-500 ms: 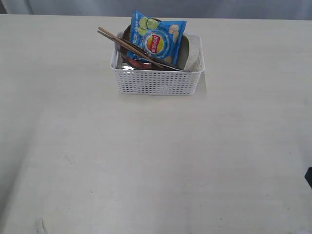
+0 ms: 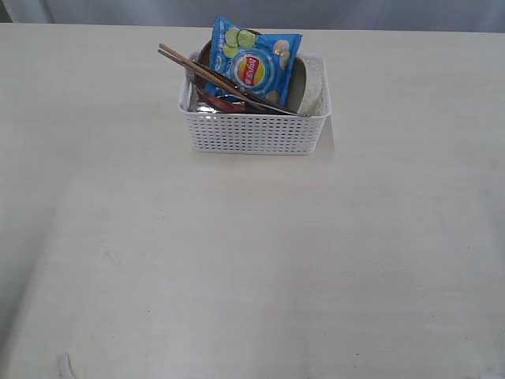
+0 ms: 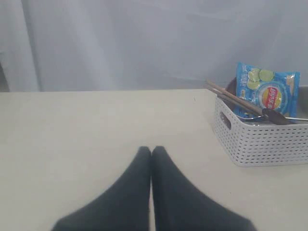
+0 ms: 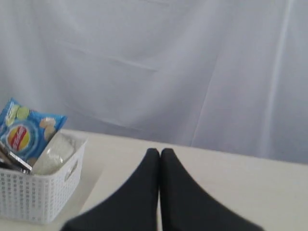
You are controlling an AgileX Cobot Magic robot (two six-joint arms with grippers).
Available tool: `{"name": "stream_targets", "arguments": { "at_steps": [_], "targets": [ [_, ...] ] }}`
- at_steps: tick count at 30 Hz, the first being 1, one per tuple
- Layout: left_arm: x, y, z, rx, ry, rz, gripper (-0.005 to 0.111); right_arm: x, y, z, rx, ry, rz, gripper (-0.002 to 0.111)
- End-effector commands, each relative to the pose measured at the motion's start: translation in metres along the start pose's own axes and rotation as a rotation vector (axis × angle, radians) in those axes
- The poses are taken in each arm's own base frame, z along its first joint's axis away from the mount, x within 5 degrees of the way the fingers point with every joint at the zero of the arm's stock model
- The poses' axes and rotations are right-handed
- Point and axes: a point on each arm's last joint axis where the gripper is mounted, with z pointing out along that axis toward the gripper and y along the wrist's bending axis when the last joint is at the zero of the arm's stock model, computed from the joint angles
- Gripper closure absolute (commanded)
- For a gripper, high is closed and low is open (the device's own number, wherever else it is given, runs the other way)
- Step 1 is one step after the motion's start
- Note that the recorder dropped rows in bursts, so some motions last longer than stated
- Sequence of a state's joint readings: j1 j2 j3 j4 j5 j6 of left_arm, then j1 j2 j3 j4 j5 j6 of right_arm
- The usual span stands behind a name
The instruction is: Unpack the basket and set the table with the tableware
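The white perforated basket stands on the pale table, at the far side and near the middle, fully loaded. A blue chip bag sits upright inside it. Wooden chopsticks lie slantwise across the bag's near face, their ends projecting beyond the basket's left rim. A pale bowl stands on edge at the right end, and a brown plate shows behind the bag. The left gripper holds its fingers pressed together, gripping nothing, above bare tabletop left of the basket. The right gripper has its fingers likewise together and empty, right of the basket.
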State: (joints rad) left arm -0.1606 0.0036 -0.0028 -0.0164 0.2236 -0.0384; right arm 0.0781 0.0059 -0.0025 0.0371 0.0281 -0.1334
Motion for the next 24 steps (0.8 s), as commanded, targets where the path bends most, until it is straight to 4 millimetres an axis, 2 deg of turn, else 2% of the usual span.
{"name": "stream_targets", "arguments": {
  "at_steps": [1, 4, 7, 10, 14, 16, 17, 18, 20, 22, 24],
  "targets": [
    [0.000, 0.000, 0.000, 0.002, -0.011, -0.003, 0.107, -0.020, -0.003, -0.003, 0.037, -0.227, -0.018, 0.108],
    [0.000, 0.000, 0.000, 0.002, -0.011, -0.003, 0.107, -0.034, -0.005, -0.008, 0.060, -0.396, -0.018, 0.108],
    [0.000, 0.000, 0.000, 0.002, -0.011, -0.003, 0.107, -0.039, -0.005, -0.010, 0.058, -0.459, 0.025, 0.108],
    [0.000, 0.000, 0.000, 0.002, -0.011, -0.003, 0.107, -0.037, -0.005, -0.008, 0.040, -0.413, 0.086, 0.108],
    [0.000, 0.000, 0.000, 0.002, -0.011, -0.003, 0.107, -0.065, -0.007, -0.013, 0.034, -0.399, 0.093, 0.108],
    [0.000, 0.000, 0.000, 0.002, -0.011, -0.003, 0.107, -0.082, -0.009, -0.009, 0.029, -0.349, 0.093, 0.108],
    [0.000, 0.000, 0.000, 0.002, -0.011, -0.003, 0.107, -0.096, -0.010, -0.002, 0.025, -0.289, 0.094, 0.108],
    [0.000, 0.000, 0.000, 0.002, -0.011, -0.003, 0.107, -0.101, -0.010, 0.004, 0.022, -0.256, 0.094, 0.108],
    [0.000, 0.000, 0.000, 0.002, -0.011, -0.003, 0.107, -0.124, -0.013, 0.030, 0.013, -0.116, 0.094, 0.108],
    [0.000, 0.000, 0.000, 0.002, -0.011, -0.003, 0.107, -0.135, -0.012, 0.066, -0.018, 0.067, 0.095, 0.108],
    [0.000, 0.000, 0.000, 0.002, -0.011, -0.003, 0.107, -0.133, -0.001, 0.108, -0.096, 0.332, 0.087, 0.108]
  ]
}}
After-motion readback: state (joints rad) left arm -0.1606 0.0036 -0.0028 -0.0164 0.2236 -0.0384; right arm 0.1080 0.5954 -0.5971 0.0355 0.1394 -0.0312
